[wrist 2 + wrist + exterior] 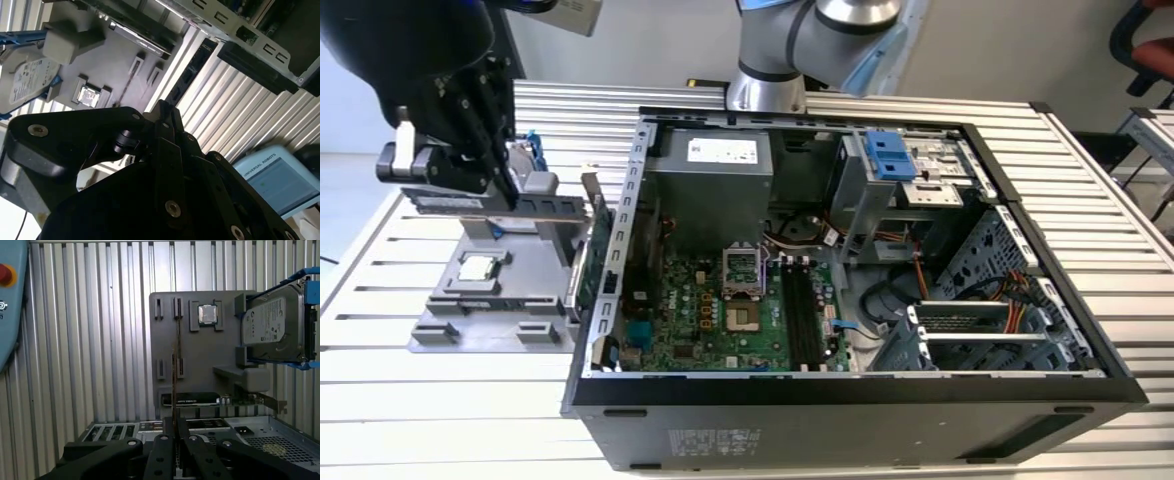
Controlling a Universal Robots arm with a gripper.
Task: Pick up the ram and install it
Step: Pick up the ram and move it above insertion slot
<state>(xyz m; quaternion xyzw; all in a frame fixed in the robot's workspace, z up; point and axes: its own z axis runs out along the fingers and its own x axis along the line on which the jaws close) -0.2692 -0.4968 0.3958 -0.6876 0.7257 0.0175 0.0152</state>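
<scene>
The ram (pixel 176 370) appears edge-on in the first wrist view, as a thin dark line running out from between my fingers. My gripper (pixel 175 427) is shut on it. In the exterior view my gripper (pixel 454 185) hangs at the left, with the ram (pixel 451 202) as a narrow level strip under it. It is held above the grey fixture plate (pixel 447 315), outside the open computer case (pixel 607 300). The motherboard's long black memory slots (pixel 801 310) lie inside the case, well to the exterior view's right of my gripper.
On the fixture plate sit a small square silver processor (pixel 207 314) and a silver hard drive with blue rails (pixel 272 325). A card with a metal bracket (pixel 200 399) stands at the plate's edge near the case. A pendant (pixel 10 300) lies on the slatted table (pixel 427 420).
</scene>
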